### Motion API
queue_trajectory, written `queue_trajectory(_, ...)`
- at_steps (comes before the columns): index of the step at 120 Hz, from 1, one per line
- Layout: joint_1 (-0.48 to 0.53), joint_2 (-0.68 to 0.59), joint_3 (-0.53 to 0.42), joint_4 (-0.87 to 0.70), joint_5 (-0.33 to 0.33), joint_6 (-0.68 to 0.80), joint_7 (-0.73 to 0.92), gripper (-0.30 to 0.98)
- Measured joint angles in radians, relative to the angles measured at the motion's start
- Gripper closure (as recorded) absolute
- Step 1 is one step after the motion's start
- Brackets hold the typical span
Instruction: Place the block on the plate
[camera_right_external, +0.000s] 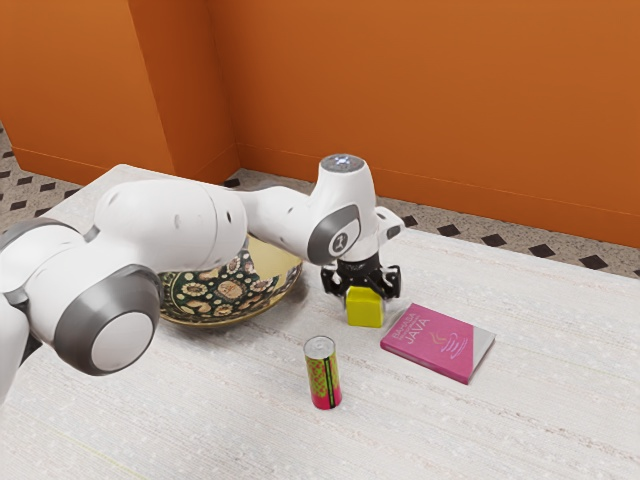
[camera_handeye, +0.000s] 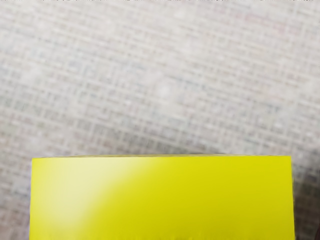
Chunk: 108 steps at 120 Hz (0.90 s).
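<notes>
Pale tabletop (camera_right_external: 520, 430) lies beneath the yellow block (camera_right_external: 365, 309), well in from its far edge, at the gripper (camera_right_external: 365, 299) – clamped or released, I cannot tell. It looks light, stiff and fairly smooth, best taken squarely across two opposite flat sides. Toward the tabletop's corner at the exterior view's upper left sits the flowered plate (camera_right_external: 230, 289) – orange wall (camera_right_external: 420, 90) beyond.
</notes>
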Motion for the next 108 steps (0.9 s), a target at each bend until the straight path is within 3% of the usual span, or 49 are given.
queue_trajectory(17, 0.0, -0.003, 0.001, 0.0, -0.001, 0.0, 0.0, 0.25)
queue_trajectory(61, 0.012, -0.116, 0.009, -0.001, 0.016, -0.054, -0.006, 0.27)
queue_trajectory(94, 0.176, -0.302, 0.001, -0.132, 0.052, -0.166, -0.007, 0.25)
queue_trajectory(108, 0.284, -0.321, -0.043, -0.162, 0.065, -0.184, 0.003, 0.25)
